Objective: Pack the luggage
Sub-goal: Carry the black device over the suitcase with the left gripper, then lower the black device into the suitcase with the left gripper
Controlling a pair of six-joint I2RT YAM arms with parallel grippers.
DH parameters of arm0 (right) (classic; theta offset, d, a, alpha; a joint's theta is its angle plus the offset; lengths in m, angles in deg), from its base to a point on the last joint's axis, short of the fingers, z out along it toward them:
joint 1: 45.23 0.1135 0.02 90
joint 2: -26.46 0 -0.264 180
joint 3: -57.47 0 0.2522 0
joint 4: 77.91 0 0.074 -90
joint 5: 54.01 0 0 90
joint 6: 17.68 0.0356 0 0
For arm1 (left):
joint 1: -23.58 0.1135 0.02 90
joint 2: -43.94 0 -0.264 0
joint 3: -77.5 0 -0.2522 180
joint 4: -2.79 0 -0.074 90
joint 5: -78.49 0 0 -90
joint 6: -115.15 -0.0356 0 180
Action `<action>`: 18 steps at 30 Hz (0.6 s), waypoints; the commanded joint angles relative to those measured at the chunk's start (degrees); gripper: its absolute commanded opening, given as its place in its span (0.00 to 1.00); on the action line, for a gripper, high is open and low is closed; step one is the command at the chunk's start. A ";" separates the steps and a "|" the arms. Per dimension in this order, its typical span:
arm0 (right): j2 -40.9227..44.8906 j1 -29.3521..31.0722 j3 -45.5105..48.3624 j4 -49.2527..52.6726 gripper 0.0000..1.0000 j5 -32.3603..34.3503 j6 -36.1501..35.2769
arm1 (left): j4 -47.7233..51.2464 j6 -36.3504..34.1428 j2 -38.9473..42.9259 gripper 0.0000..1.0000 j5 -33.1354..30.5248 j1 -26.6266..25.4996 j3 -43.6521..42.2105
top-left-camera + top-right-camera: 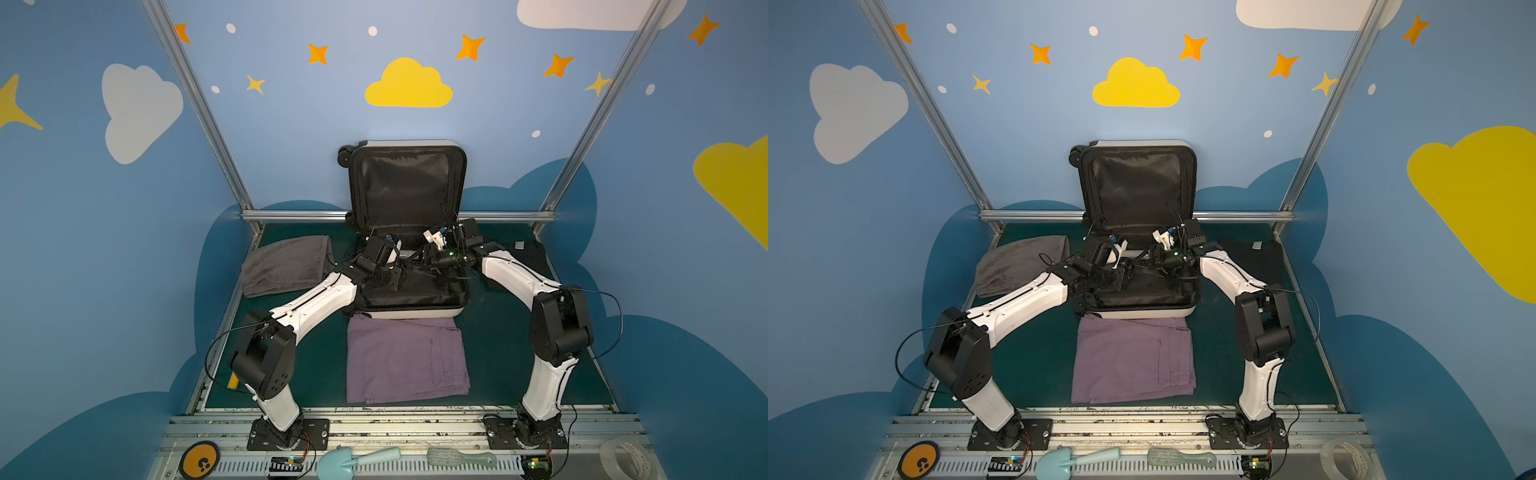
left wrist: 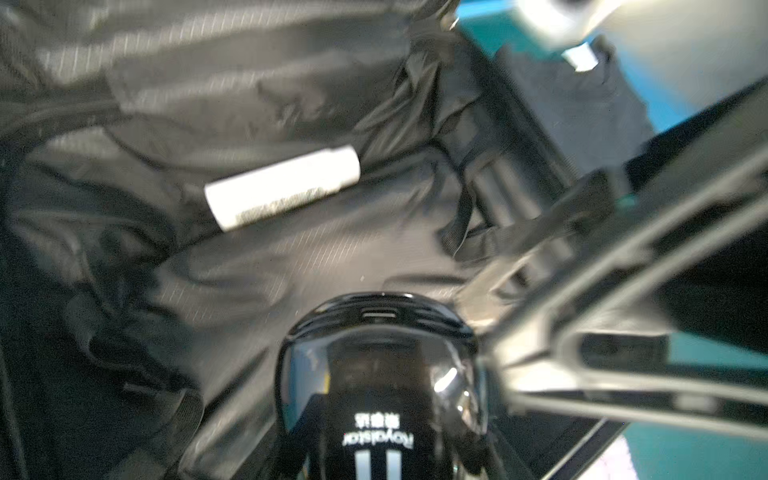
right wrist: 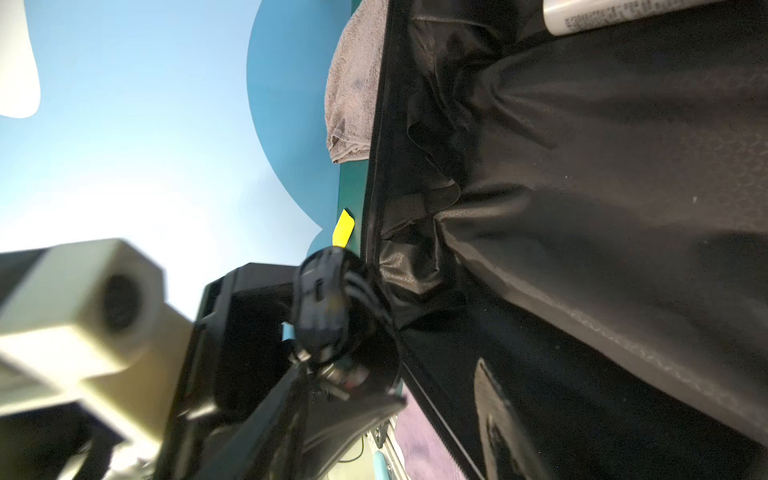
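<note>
Two tools: left tool [image 1: 387, 275] and right tool [image 1: 424, 261] both reach into the flat half of the luggage [image 1: 409, 183].
Luggage: middle of the far edge of the surface [image 1: 498, 353]; the lid is propped upright against the back wall, so the lined base lies free to fill.
Left tool: seems clamped on a glossy black dryer [image 2: 382, 395], held low over the lining, probably to set it by the tube [image 2: 282, 187] already lying there.
Right tool: close by, over the base; its jaws are blurred, so I cannot tell if they are apart or closed.
Waiting: towel [image 1: 286, 264] at the far-left corner, trousers [image 1: 407, 361] at the near edge against the luggage, black garment [image 1: 511, 259] at the far-right corner; all laid around the case, within reach.
Hidden: the arms cover most of the base in both top views; the dryer's handle is cut off; the tube's print is unreadable.
</note>
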 commanded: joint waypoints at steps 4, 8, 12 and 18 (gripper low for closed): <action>-3.41 -0.17 -4.90 -0.82 0.60 -0.72 0.51 | -8.24 -2.22 -0.80 0.49 2.89 -0.04 -0.60; -5.02 -0.21 -6.53 -0.79 0.57 -1.31 0.75 | -8.33 -2.43 -2.42 0.49 3.74 0.12 0.55; -6.05 -0.24 -7.08 -1.05 0.53 -1.71 0.78 | -8.43 -2.23 -4.16 0.49 4.47 0.46 1.85; -8.16 -0.63 -8.03 -1.40 0.30 -2.45 0.96 | -8.94 -1.42 -6.99 0.49 5.96 1.52 3.61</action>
